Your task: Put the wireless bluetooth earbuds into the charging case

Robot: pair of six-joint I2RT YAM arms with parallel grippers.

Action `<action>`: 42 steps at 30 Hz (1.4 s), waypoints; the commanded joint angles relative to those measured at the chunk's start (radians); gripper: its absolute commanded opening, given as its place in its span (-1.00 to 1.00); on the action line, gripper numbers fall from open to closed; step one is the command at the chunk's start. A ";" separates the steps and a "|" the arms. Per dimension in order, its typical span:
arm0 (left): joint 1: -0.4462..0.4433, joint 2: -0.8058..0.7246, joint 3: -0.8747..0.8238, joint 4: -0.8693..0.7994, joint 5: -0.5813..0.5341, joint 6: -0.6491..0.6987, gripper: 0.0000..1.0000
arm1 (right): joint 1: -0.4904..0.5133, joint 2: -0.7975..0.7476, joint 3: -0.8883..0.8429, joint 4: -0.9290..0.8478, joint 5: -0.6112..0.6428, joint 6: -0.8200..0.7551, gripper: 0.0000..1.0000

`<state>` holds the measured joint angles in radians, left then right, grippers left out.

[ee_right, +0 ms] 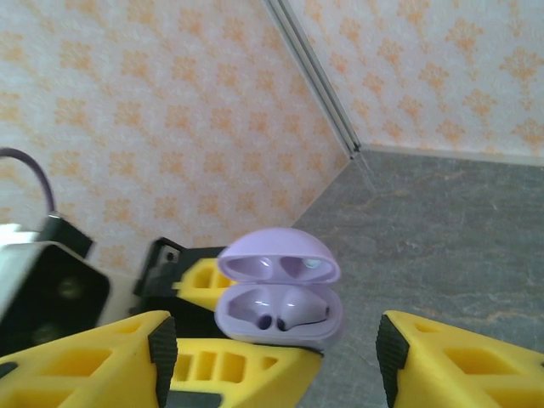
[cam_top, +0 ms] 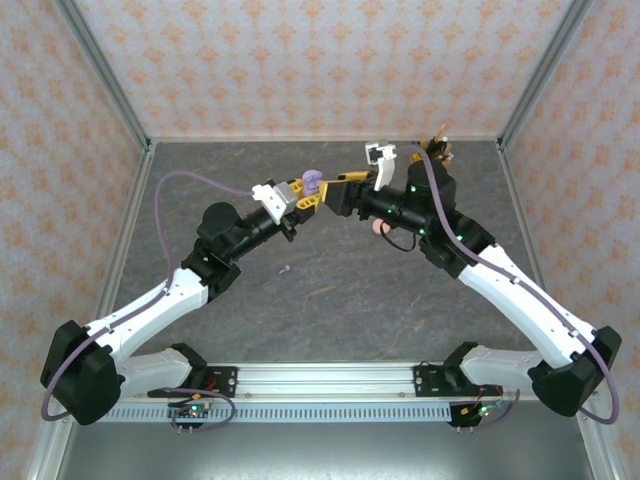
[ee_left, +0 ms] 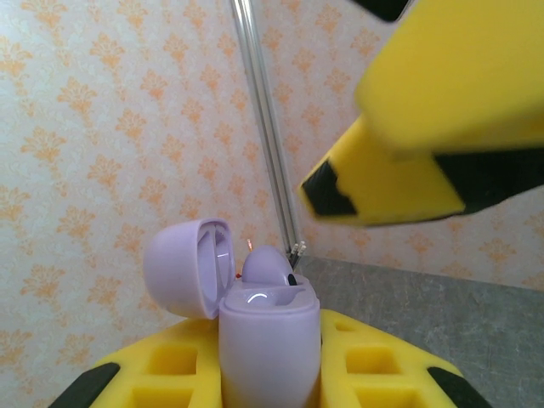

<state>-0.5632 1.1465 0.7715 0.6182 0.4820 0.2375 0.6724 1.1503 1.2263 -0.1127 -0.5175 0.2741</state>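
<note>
Left gripper [cam_top: 308,196]: jaws clamped on lilac charging case [cam_top: 312,180], held upright above table, lid hinged open. Right gripper [cam_top: 345,186]: jaws apart, pointed at case from 3 o'clock. Both arms: elbows outward, forearms converging toward 12 o'clock. Walls [cam_top: 300,60]: orange-patterned paper. Table [cam_top: 330,310]: grey stone-look. Seated earbud [ee_right: 289,313]: lilac, inside case. Loose earbud [cam_top: 287,268]: lilac, on table, 7 o'clock of case.
</note>
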 commanded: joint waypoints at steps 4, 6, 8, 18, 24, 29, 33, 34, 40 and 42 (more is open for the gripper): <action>-0.006 -0.018 0.002 0.070 -0.010 0.013 -1.00 | -0.016 -0.065 0.032 0.026 0.001 0.036 0.34; -0.006 -0.018 -0.001 0.072 -0.018 0.013 -1.00 | -0.017 -0.075 0.023 0.019 0.033 0.039 0.34; -0.006 -0.018 -0.005 0.075 -0.029 0.013 -1.00 | -0.019 -0.081 0.011 0.013 0.065 0.044 0.35; 0.002 -0.013 -0.042 0.156 -0.336 0.020 -1.00 | -0.024 0.025 -0.051 -0.140 0.175 0.190 0.36; 0.052 0.008 -0.054 0.208 -0.425 -0.049 -1.00 | 0.006 0.208 -0.100 -0.220 0.212 0.309 0.27; 0.111 0.011 -0.064 0.247 -0.484 -0.122 -1.00 | 0.073 0.379 -0.107 -0.218 0.266 0.414 0.23; 0.142 -0.006 -0.072 0.249 -0.510 -0.160 -1.00 | 0.149 0.534 -0.024 -0.267 0.356 0.421 0.25; 0.146 -0.011 -0.073 0.247 -0.515 -0.165 -1.00 | 0.162 0.574 0.007 -0.294 0.379 0.419 0.26; 0.173 -0.052 -0.092 0.232 -0.544 -0.182 -1.00 | 0.219 0.773 0.143 -0.349 0.421 0.416 0.29; 0.182 -0.064 -0.095 0.224 -0.551 -0.184 -1.00 | 0.240 0.823 0.192 -0.370 0.434 0.412 0.29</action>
<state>-0.3965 1.1202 0.6880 0.8013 -0.0303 0.0750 0.8906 1.9324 1.3525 -0.4217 -0.1497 0.6773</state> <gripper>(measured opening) 0.218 0.646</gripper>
